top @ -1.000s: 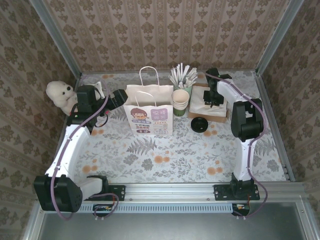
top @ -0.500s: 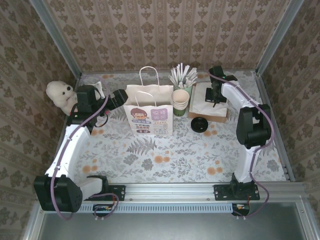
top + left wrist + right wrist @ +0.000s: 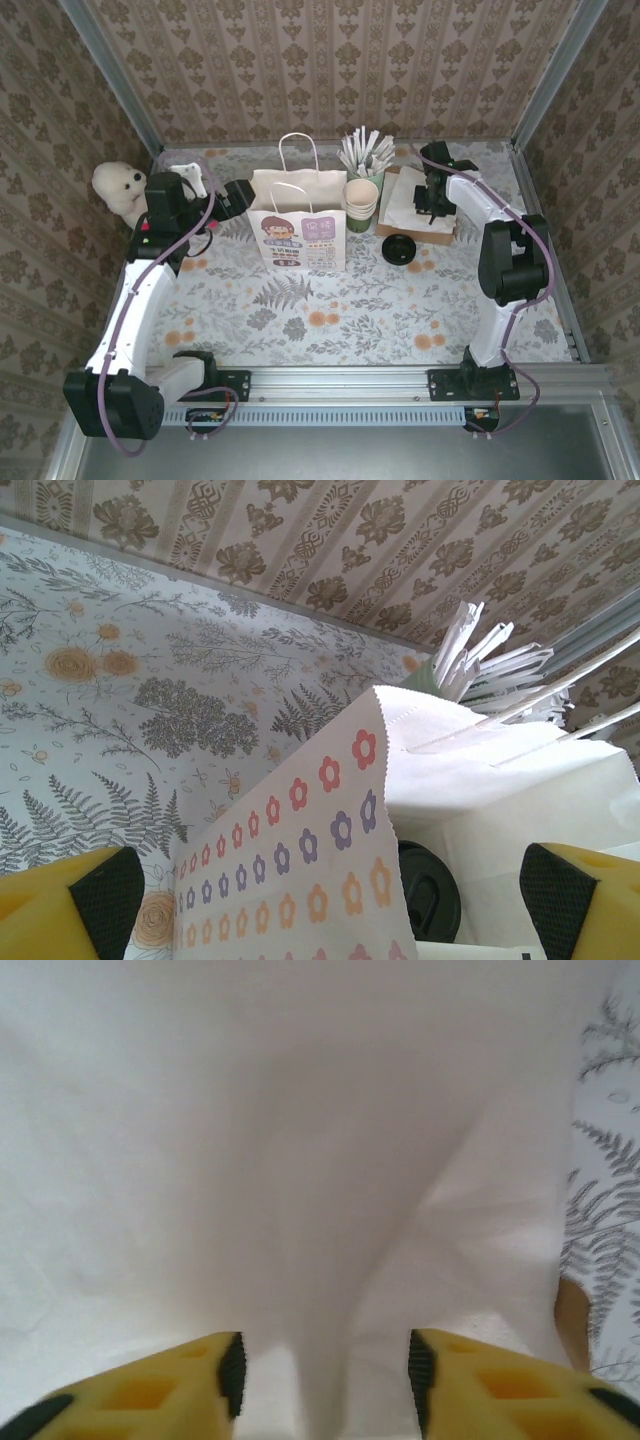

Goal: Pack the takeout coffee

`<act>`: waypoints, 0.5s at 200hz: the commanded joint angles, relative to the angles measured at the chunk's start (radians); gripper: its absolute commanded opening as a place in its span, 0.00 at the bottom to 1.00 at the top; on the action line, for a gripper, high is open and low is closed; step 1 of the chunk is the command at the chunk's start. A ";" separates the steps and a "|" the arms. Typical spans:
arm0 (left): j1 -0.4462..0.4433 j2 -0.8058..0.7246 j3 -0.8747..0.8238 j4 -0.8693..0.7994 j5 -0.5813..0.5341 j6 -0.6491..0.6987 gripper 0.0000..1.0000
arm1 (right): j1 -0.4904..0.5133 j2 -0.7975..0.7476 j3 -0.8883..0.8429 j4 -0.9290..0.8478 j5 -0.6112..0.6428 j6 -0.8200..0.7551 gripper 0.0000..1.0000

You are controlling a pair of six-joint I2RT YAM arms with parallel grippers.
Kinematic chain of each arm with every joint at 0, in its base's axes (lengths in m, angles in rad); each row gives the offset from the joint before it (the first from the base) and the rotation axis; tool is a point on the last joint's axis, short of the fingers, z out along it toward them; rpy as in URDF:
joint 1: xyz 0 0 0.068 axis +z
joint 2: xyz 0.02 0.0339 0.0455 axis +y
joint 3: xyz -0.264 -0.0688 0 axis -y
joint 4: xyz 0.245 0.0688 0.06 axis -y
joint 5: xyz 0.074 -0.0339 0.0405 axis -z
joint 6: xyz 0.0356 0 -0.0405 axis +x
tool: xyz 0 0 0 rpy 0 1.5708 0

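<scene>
the paper bag (image 3: 297, 225), at the centre of the desk (image 3: 300, 320), may slump over the takeout coffee (image 3: 432, 895) we judge inside it: the left end effector (image 3: 240, 192) at its 9 o'clock edge gapes fully, gripping nothing. the right end effector (image 3: 325, 1370), half open and empty, could snag the napkins (image 3: 300, 1160). versus earlier, its elbow (image 3: 515, 262) sits further toward 3 o'clock.

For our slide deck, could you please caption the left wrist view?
Open left hand facing the flower-printed paper bag, a dark round lid visible inside.
</scene>
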 commanded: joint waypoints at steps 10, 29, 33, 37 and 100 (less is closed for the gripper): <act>0.005 0.006 0.021 0.009 0.016 0.023 1.00 | 0.054 0.039 0.114 -0.048 0.044 0.044 0.67; 0.005 0.007 0.021 0.009 0.012 0.025 1.00 | 0.063 0.077 0.163 -0.038 -0.078 0.114 0.70; 0.005 0.009 0.020 0.009 0.012 0.025 1.00 | 0.066 0.086 0.170 -0.033 -0.098 0.127 0.70; 0.005 0.008 0.019 0.009 0.013 0.025 1.00 | 0.068 0.093 0.174 -0.027 -0.109 0.138 0.71; 0.005 -0.009 0.012 -0.020 -0.002 0.045 1.00 | 0.086 0.100 0.134 -0.020 0.064 0.170 0.79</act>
